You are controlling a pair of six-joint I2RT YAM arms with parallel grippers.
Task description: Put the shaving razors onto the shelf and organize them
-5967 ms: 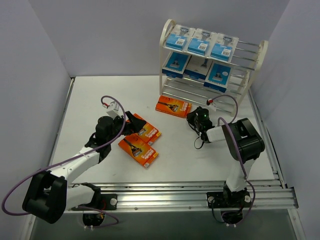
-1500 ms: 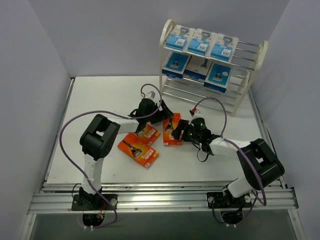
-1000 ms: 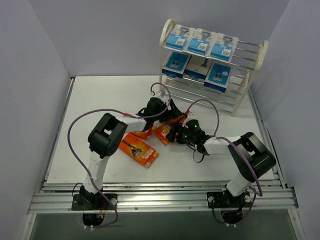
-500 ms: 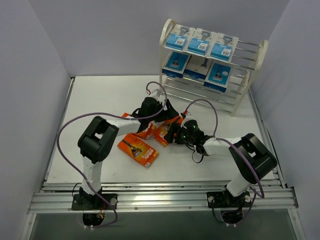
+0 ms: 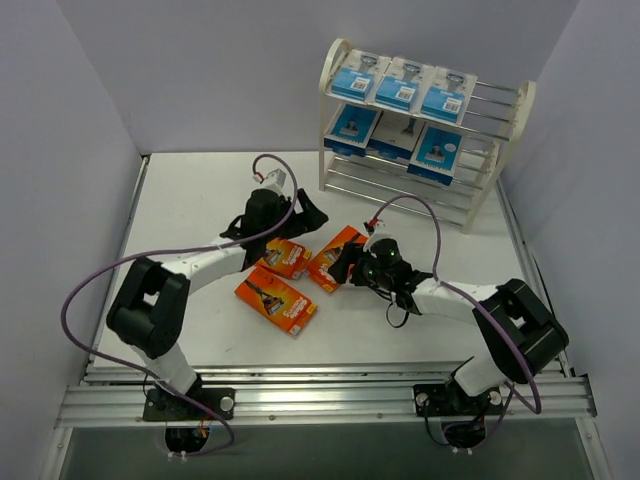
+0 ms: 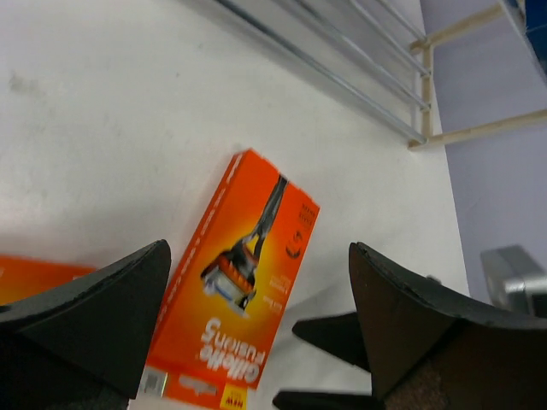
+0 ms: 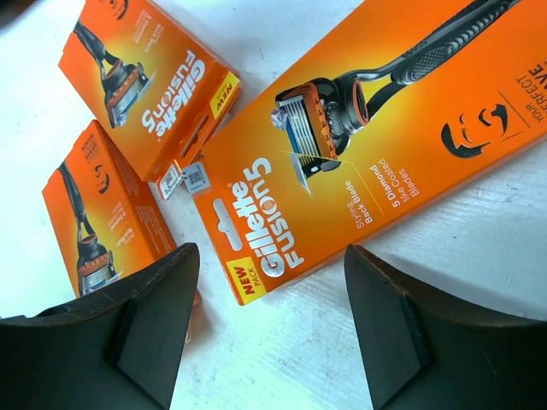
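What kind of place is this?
Probably a robot practice booth, not a shop: plain grey walls box in a white table, two robot arms are bolted to a metal rail, and one small cream-white wire shelf holds blue razor packs.

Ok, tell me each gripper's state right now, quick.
Left gripper: open, holding nothing.
Right gripper: open, holding nothing; an orange box lies flat just ahead of it.
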